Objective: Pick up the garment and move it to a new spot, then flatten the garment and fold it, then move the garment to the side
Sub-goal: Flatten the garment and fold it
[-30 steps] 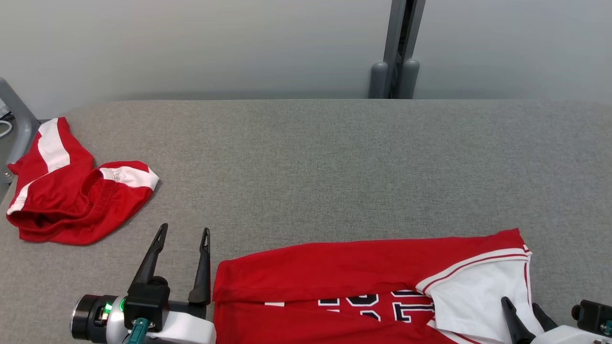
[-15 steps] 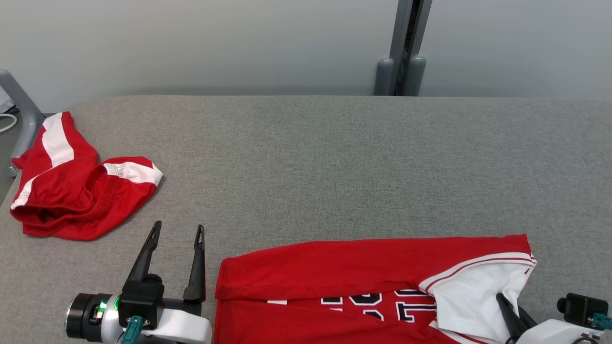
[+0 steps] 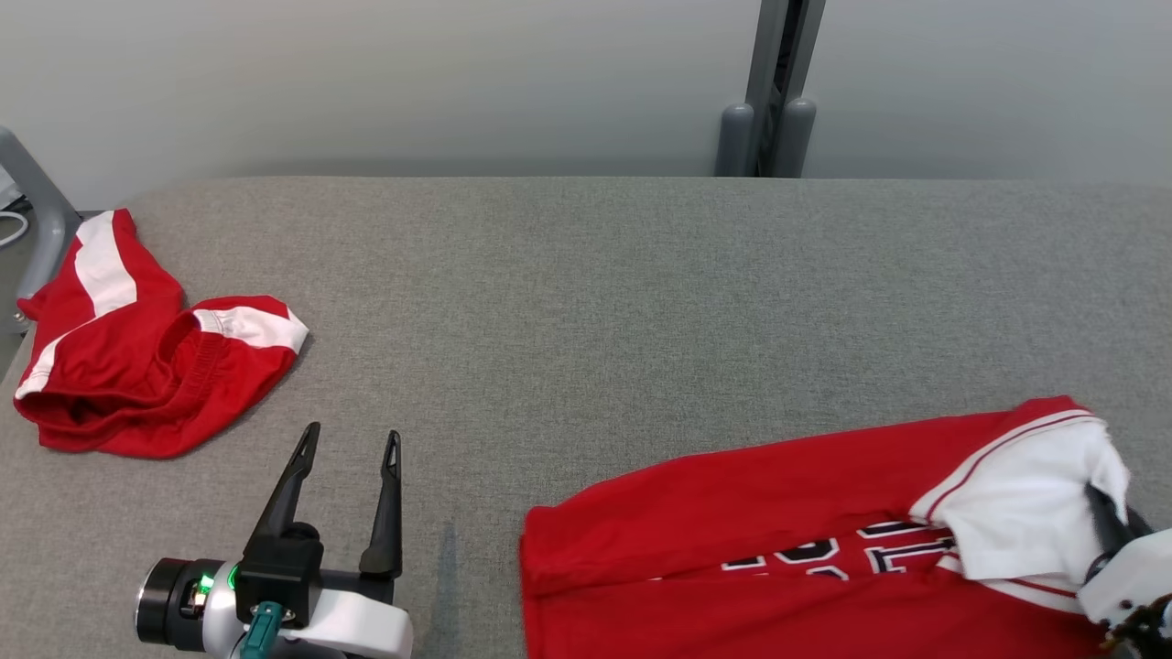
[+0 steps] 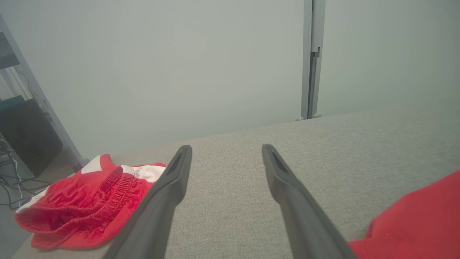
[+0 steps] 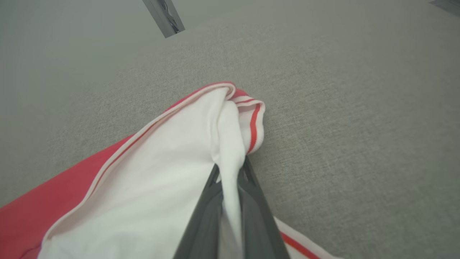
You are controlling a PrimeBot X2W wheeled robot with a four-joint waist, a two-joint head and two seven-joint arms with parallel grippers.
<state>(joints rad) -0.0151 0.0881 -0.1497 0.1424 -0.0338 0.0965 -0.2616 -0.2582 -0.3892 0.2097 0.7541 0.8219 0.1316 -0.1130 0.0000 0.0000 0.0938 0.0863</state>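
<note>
**Thin grip, slip risk**

Red jersey (image 3: 732, 494) lies on counter (image 3: 641, 302), near right. Only a fold of its white sleeve (image 5: 179, 151) sits pinched in right claw (image 5: 230, 171); pulling may slip it free or bunch the cloth. Spread left claw (image 3: 352, 437) hangs clear. Chest lettering (image 3: 815, 552) dark, white-edged, partly folded under: unreadable.

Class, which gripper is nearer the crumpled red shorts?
Left. The left gripper sits open beside the shorts, not touching; the right gripper is far across, shut on the jersey.
</note>
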